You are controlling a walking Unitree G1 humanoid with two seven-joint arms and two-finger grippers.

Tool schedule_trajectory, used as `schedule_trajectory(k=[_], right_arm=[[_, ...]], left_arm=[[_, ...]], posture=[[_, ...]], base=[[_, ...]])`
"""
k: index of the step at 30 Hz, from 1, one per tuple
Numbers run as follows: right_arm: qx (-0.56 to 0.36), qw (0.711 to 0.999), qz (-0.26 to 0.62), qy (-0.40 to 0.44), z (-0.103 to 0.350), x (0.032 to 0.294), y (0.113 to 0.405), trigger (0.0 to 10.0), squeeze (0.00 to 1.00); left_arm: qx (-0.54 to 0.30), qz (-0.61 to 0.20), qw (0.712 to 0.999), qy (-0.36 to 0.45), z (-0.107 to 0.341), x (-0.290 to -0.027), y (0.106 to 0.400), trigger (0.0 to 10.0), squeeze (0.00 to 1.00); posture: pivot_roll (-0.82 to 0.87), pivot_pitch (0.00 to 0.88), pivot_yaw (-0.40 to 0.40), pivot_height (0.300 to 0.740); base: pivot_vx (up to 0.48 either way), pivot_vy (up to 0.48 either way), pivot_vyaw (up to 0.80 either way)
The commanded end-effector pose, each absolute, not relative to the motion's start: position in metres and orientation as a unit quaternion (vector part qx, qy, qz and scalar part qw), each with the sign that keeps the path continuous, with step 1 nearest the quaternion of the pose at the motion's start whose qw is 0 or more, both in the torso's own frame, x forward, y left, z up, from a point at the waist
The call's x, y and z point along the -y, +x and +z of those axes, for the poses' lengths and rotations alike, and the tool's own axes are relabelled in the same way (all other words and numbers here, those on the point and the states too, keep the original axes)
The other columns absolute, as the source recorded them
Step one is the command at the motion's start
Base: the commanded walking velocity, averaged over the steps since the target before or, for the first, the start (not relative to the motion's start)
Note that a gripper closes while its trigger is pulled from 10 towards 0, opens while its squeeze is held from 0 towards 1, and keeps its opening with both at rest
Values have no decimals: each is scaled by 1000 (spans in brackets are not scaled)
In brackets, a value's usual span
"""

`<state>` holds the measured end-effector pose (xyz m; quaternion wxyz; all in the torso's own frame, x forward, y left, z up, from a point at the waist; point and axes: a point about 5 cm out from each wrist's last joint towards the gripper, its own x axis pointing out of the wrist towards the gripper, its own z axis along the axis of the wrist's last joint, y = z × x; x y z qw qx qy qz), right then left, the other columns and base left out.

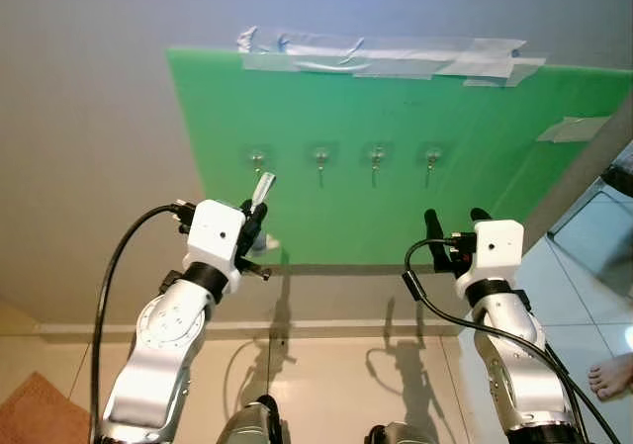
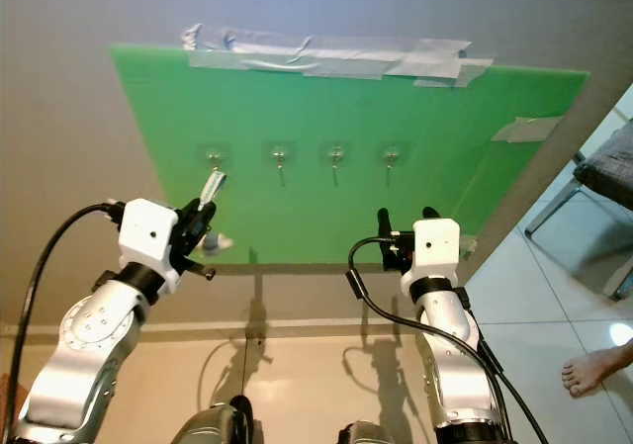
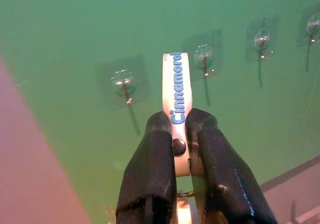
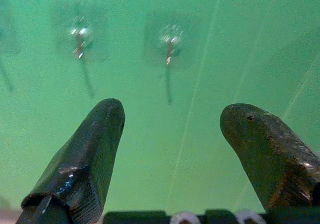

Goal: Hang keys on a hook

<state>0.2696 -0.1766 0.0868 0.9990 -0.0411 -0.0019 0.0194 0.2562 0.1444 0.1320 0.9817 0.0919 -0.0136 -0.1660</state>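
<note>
The keys themselves are mostly hidden. What shows is a white tag (image 3: 176, 92) printed with blue lettering that reads like "Cinnamoro", its end up at the tag's free tip, and a small pale scrap hanging below the left gripper (image 1: 255, 214) that is too blurred to name. A bit of metal ring glints between the fingers low in the left wrist view, but I cannot tell if any key hangs from it.

The left gripper's two black fingers (image 3: 150, 174) are pressed together on the lower part of the tag, one on each narrow edge, with a dark rivet just showing in the slit between them. The tag sticks up out of the fingertips, tilted a little to the right, and its free end reaches toward the leftmost hook (image 1: 257, 157) without touching it. From the head views the tag's tip lies just below that hook and a touch to its right.

Four small metal hooks on clear pads sit in a row on a green board (image 1: 495, 167) taped to the wall with grey tape (image 1: 396, 56). The second hook (image 1: 320, 157) and the others farther right hang bare.

The right gripper (image 1: 454, 219) is raised near the board's lower edge, below the rightmost hook (image 1: 432, 157), its fingers (image 4: 90, 149) spread wide apart with nothing between them.

At the far right, on the tiled floor (image 1: 593, 335), a person's bare foot (image 1: 613, 375) is cut off by the picture's edge.
</note>
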Motion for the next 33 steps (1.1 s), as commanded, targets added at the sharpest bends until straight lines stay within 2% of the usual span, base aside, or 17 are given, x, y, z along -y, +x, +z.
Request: schedule_trajectory(k=[1,6,8,13,21,26,33], right_arm=[[-13,999,17,-41,82,180,268,10000,161],[-17,999,29,-37,83,172,267,10000,165],[-18,999,32,-39,83,171,265,10000,165],[-13,999,25,-44,88,178,262,10000,165],[-21,999,16,-45,87,182,257,10000,165],[-24,998,23,-45,87,177,261,10000,165],[-26,998,40,-45,86,169,268,10000,184]], left_arm=[[17,-184,979,87,134,-134,258,0,0],[13,-254,965,57,135,-104,281,0,0],[16,-260,964,57,136,-102,289,0,0],[16,-236,971,40,140,-108,295,0,0],[13,-208,978,30,135,-104,288,0,0],[9,-194,980,30,134,-105,288,0,0],[14,-164,985,41,137,-110,289,0,0]], posture=[[-78,94,-10,740],[-83,102,-33,740],[-97,104,-35,740],[-138,112,-35,740],[-153,108,-25,740],[-129,98,-27,740],[-86,95,-42,740]], base=[[0,0,0],[0,0,0],[0,0,0],[0,0,0],[0,0,0],[0,-455,0],[309,-364,796]])
